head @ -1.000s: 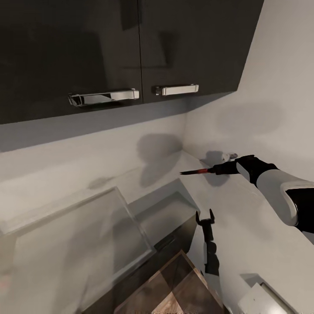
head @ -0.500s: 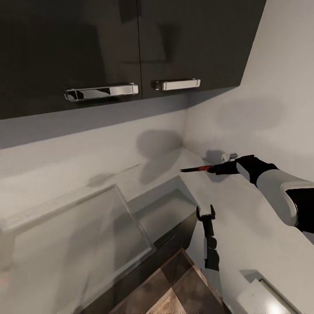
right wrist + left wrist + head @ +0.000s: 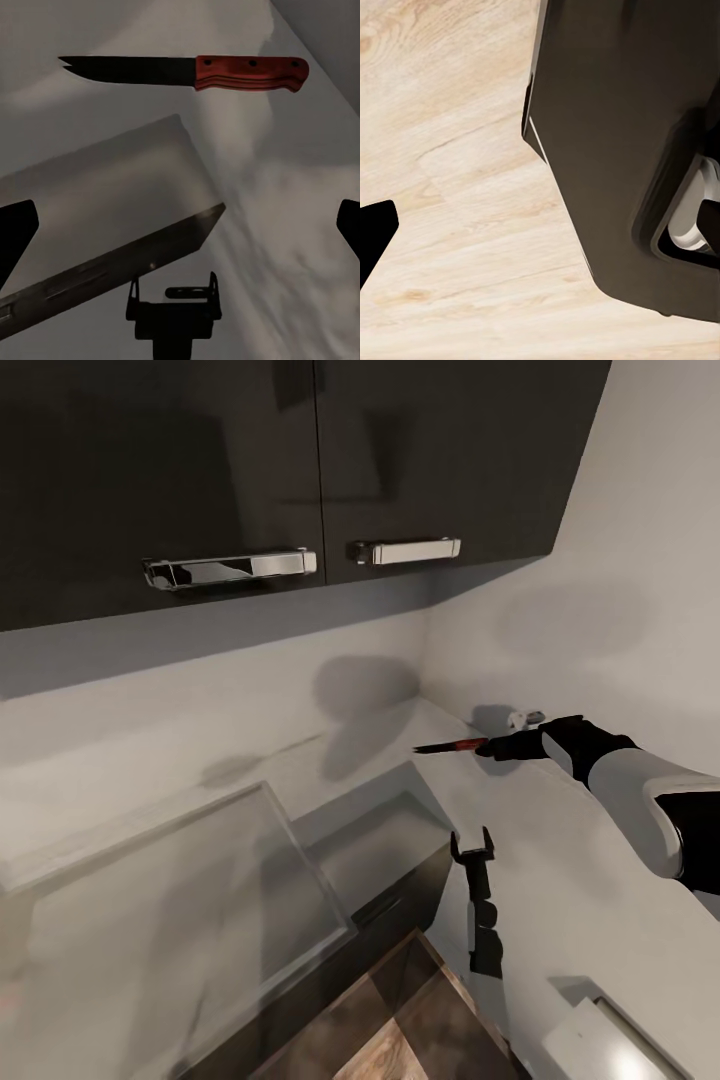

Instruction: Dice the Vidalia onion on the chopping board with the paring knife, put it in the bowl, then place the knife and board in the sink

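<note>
The paring knife [image 3: 452, 745] has a red handle and a dark blade and hangs level over the grey countertop [image 3: 560, 860] near the wall corner. My right gripper [image 3: 497, 746] is at the knife's handle end. In the right wrist view the paring knife [image 3: 187, 71] lies beyond the gripper [image 3: 180, 225], whose fingertips [image 3: 15, 232] stand far apart, open. The left gripper [image 3: 471, 848] is open and empty in front of the counter edge, also seen from the right wrist as the left gripper [image 3: 174, 289]. The steel sink [image 3: 180, 900] lies to the left. Onion is out of view; the chopping board is at the bottom of the head view.
Dark wall cabinets [image 3: 300, 450] with chrome handles hang overhead. A white squarish object [image 3: 600, 1050] is cut off at the lower right on the counter. A small white item [image 3: 525, 716] sits behind the right gripper. Wooden floor [image 3: 457, 187] and the robot's dark body [image 3: 615, 150] lie below the left wrist.
The whole head picture has shifted slightly, so the camera moved. Both arms and the knife hold the same places.
</note>
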